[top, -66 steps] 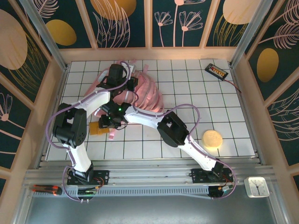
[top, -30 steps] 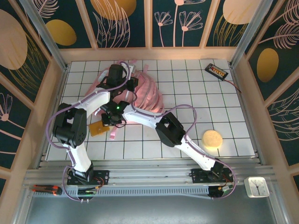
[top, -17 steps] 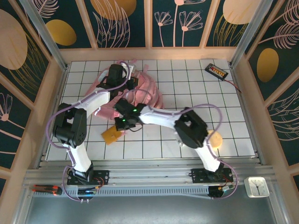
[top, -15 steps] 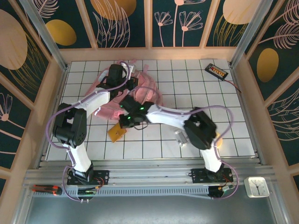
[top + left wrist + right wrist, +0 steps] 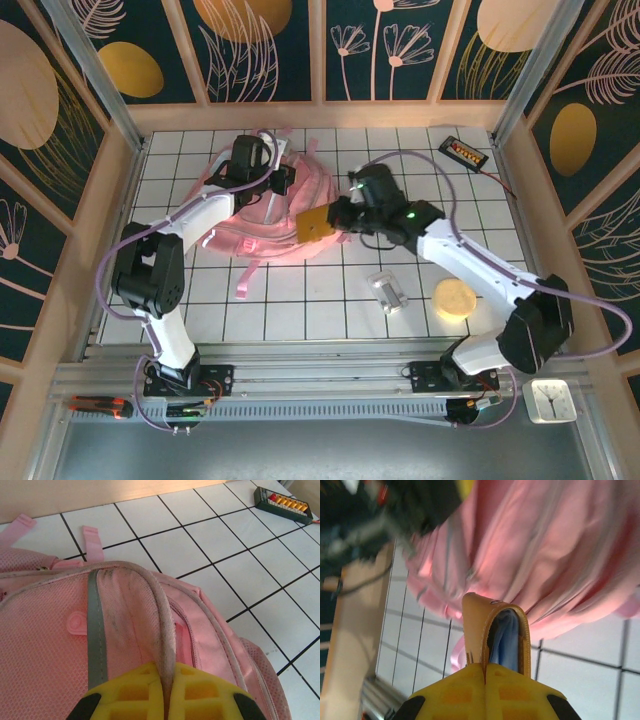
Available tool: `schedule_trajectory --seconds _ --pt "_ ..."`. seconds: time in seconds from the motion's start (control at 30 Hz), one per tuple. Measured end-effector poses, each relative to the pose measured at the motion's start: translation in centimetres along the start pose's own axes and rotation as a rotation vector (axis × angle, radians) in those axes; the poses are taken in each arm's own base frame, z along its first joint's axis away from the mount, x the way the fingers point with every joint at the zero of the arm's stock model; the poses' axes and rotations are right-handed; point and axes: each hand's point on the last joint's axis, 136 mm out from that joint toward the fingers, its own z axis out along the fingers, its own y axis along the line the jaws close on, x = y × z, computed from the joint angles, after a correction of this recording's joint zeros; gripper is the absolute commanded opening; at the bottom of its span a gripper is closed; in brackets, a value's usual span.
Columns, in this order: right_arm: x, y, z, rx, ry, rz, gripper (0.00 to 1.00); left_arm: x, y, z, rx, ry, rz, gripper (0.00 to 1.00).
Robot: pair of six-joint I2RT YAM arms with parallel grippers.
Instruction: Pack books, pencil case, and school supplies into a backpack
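The backpack (image 5: 270,238) lies on the table (image 5: 330,305), upper left of centre in the top view. The left gripper (image 5: 272,186) sits over the backpack's upper part, clamped on a ridge of it. The pad (image 5: 313,226) overlaps the backpack's right edge, pinched by the right gripper (image 5: 338,218) just to its right. A clip piece (image 5: 388,291) lies lower right of the pad, well apart from it. A disc (image 5: 454,298) lies right of the clip piece. A slab (image 5: 464,153) occupies the table's upper right corner. A clock (image 5: 548,400) sits off the table at lower right.
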Motion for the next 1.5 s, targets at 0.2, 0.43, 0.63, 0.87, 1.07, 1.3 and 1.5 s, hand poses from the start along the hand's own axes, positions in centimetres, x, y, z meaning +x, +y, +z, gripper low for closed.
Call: schedule_trajectory --seconds 0.2,0.43,0.63,0.87,1.07,1.3,1.5 --pt "-5.4 -3.9 -1.8 0.024 -0.117 0.095 0.00 0.3 -0.4 -2.8 -0.004 -0.009 0.029 0.00" --pt "-9.2 -3.2 0.0 -0.050 -0.133 0.107 0.00 1.4 -1.0 -4.2 0.011 0.011 0.040 0.00" --pt "-10.6 -1.6 3.3 -0.157 -0.098 0.134 0.00 1.4 -1.1 -4.2 0.017 0.012 0.040 0.00" --pt "-9.3 -0.5 7.8 -0.212 -0.001 0.177 0.00 1.2 -1.0 -4.3 0.005 0.006 0.026 0.00" --pt "-7.2 0.1 10.7 -0.244 0.089 0.227 0.00 1.1 -1.0 -4.3 0.006 0.004 0.015 0.00" --pt "-6.3 0.8 14.5 -0.312 0.165 0.293 0.00 1.1 -1.7 -4.4 0.052 0.004 0.014 0.00" --pt "-7.0 1.9 17.6 -0.352 0.191 0.296 0.00 0.8 -1.8 -4.6 0.093 -0.005 -0.004 0.00"
